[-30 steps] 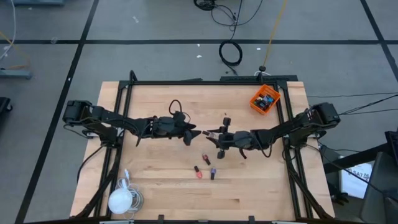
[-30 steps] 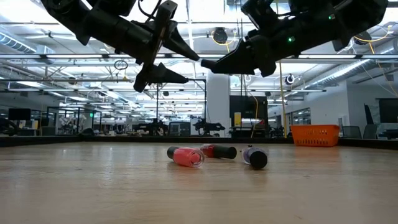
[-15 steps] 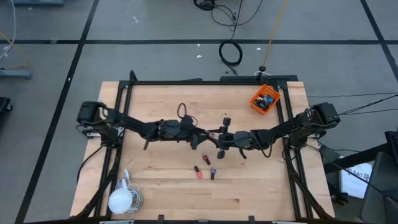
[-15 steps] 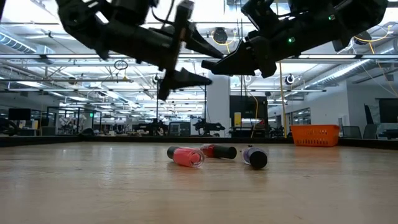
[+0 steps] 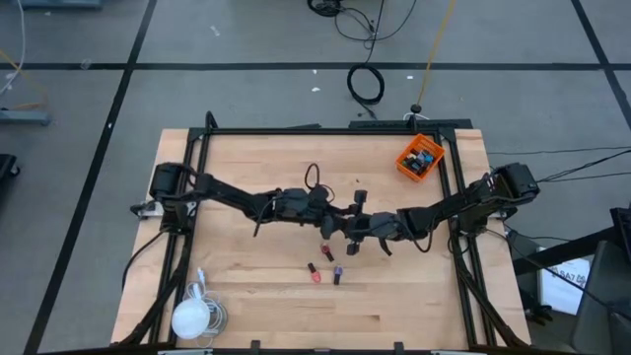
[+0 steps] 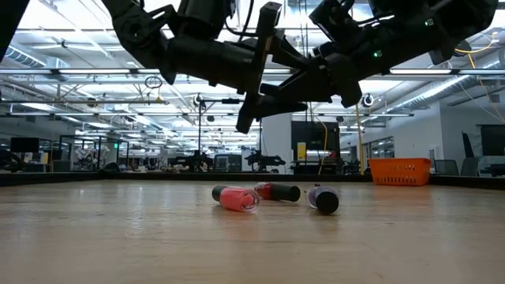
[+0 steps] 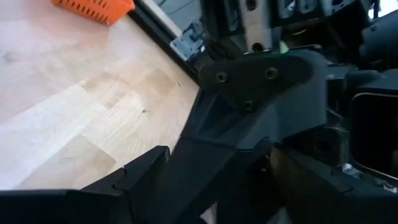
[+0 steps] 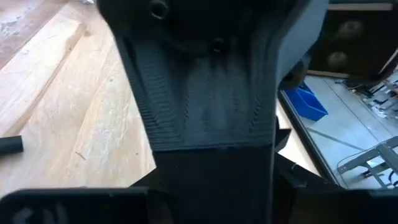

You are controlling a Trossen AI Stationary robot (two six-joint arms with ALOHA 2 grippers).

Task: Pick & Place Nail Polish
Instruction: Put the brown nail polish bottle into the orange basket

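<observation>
Both arms crowd table centre above three bottles (image 5: 324, 266); edges partly occupied.

Robotics lab: open hall, ceiling trusses (image 6: 95, 75), taped floor (image 5: 79, 65), cables (image 5: 366, 84).

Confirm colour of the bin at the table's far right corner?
Orange bin; clearest in the high view.

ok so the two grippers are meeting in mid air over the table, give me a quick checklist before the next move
1. Left gripper open: ok.
2. Right gripper holding a bottle: ok.
3. Grippers clear of each other: not ok; they overlap above the table.
4. Three nail polish bottles lying undisturbed on the table: ok.
5. Orange bin at the far right corner, unobstructed: ok.
</observation>
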